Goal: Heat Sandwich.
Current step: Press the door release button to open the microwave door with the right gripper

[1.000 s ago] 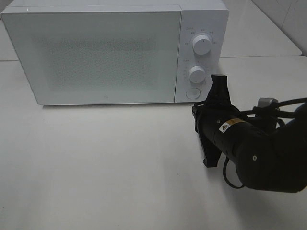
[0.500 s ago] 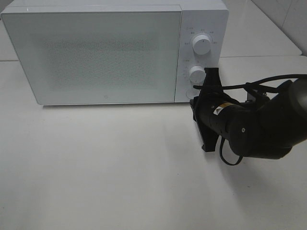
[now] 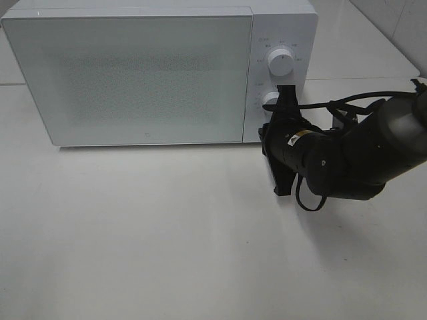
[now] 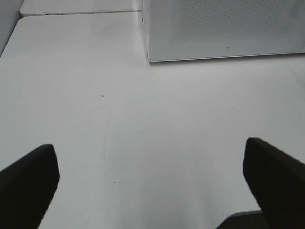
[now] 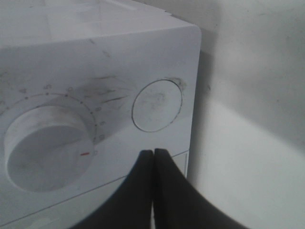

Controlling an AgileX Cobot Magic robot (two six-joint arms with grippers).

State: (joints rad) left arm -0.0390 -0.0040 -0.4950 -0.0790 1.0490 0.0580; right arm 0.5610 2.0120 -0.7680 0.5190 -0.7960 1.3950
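Note:
The sandwich is out of view. The white microwave (image 3: 147, 73) stands at the back of the table with its door shut. My right gripper (image 3: 265, 136) is shut on nothing and points at the control panel's lower corner. In the right wrist view its closed tips (image 5: 153, 153) sit just below the round button (image 5: 157, 105), beside the lower knob (image 5: 45, 148). I cannot tell if they touch the panel. My left gripper (image 4: 150, 181) is open and empty over bare table, with the microwave's corner (image 4: 224, 24) ahead of it.
The upper knob (image 3: 281, 62) shows above my right gripper; the lower knob (image 3: 269, 100) is partly hidden by it. The white table (image 3: 133, 233) spreads in front of the microwave. A tabletop seam runs behind the microwave (image 4: 81, 12).
My right arm has moved up and left toward the microwave's control panel, bringing the shut gripper over the round button area. The microwave has not moved.

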